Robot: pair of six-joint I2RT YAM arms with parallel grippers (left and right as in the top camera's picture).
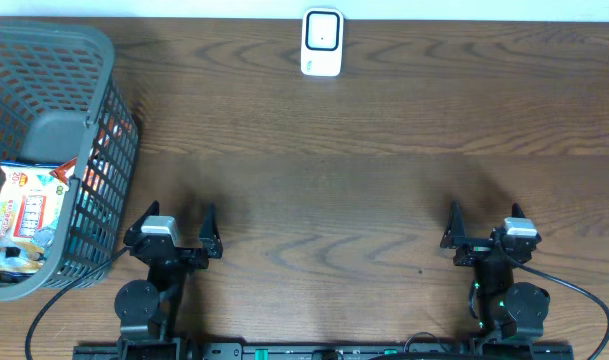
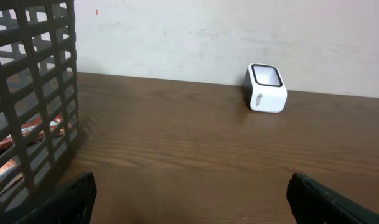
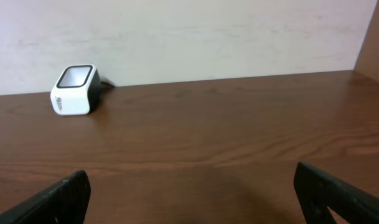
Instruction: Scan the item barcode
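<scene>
Light: soft, even and fairly bright in all views; source unseen.
Shadows: blurry dark patches on the table (image 1: pixel 364 120) just ahead of the left claw (image 1: pixel 179 212) and right claw (image 1: pixel 484 212), seen from overhead.
Glare: scanner (image 1: pixel 322 42), far ahead of the claws, white shell nearly washed out overhead; mild sheen on wood in wrist views.
Focus: wrist views, fingers (image 2: pixel 71 199) at bottom corners black and blurred; scanner fairly sharp.
Basket (image 2: pixel 33 93): beside the left claw, mesh dark, little detail.

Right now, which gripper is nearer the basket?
The left gripper: it sits open just beside the basket wall, while the right gripper sits far off on the other side.
</scene>
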